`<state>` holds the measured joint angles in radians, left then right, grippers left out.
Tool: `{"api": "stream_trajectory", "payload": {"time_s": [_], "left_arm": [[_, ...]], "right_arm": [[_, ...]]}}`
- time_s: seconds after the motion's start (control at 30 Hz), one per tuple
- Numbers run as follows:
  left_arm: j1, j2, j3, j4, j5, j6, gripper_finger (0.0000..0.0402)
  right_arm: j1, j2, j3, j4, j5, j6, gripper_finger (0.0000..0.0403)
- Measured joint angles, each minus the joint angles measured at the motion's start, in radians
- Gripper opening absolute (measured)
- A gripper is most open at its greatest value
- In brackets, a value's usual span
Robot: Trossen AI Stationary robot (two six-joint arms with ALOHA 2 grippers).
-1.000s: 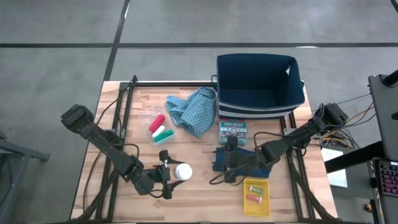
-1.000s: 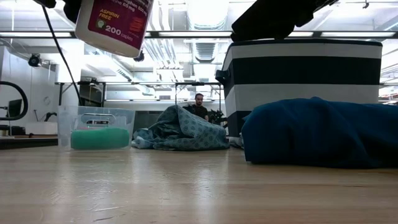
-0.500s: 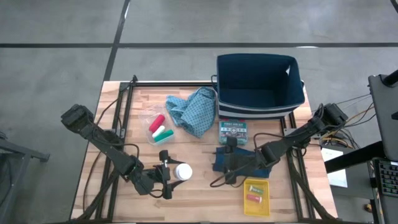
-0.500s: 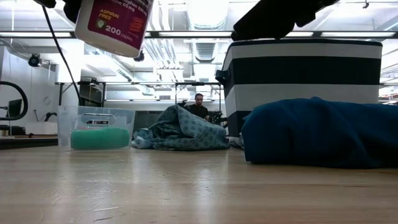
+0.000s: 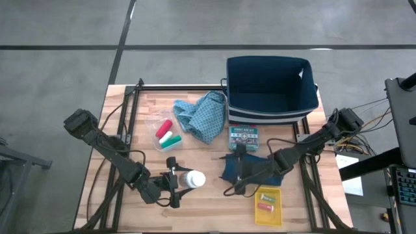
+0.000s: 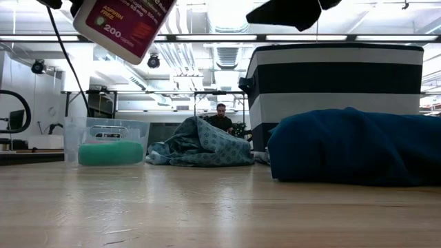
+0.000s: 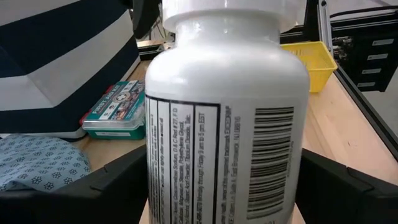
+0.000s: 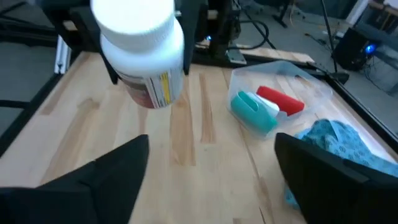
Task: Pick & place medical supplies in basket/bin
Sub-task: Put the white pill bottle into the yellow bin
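1. Pale wood planks make up the table (image 5: 201, 211), and on its left side the left arm reaches in along the near edge.
2. The left gripper (image 5: 174, 184) is clamped on the white bottle (image 5: 193, 179), lifted clear of the wood; from the low view the bottle (image 6: 124, 24) hangs tilted, its maroon label showing, well above the tabletop.
3. Through the left wrist view, the bottle (image 7: 227, 118) fills the frame between the two dark fingers (image 7: 93, 190), barcode facing the camera.
4. Just beyond the bottle, a clear plastic box stands on the table with the red cylinder (image 5: 163, 126), the white cylinder (image 5: 166, 136) and the green cylinder (image 5: 172, 140) inside it, side by side.
5. Next over, the blue patterned cloth (image 5: 203, 116) sits crumpled on the table, right against the bin's left side.
6. Centre-right, the navy bin (image 5: 270, 88) stands at the far edge with white stripes on its front wall; nothing can be seen inside it from above.
7. A teal first-aid box (image 5: 244, 137) lies flat just in front of the bin.
8. The right gripper (image 5: 235, 174) hovers with fingers spread and nothing between them, just above the left end of the dark blue cloth (image 5: 276, 177), which lies bunched up on the table.
9. In the low view that cloth (image 6: 355, 146) rests in a heap in front of the bin.
10. Nearest the front edge on the right, a yellow tray (image 5: 268, 205) holds two small cylinders, one green and white, one red and white.
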<state>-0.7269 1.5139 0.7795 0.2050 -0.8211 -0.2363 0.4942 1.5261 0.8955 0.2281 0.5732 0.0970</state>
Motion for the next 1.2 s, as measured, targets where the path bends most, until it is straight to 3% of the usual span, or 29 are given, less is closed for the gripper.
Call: {"api": "stream_trajectory", "payload": {"time_s": [0.2,1.2], "left_arm": [[-0.001,0.000,0.000,0.000,0.000,0.000,0.0334],[0.000,0.000,0.000,-0.001,0.000,0.000,0.0335]], "right_arm": [[0.013,0.000,0.000,0.023,-0.002,-0.023,0.0397],[0.010,0.000,0.000,0.048,0.002,0.076,0.0400]]}}
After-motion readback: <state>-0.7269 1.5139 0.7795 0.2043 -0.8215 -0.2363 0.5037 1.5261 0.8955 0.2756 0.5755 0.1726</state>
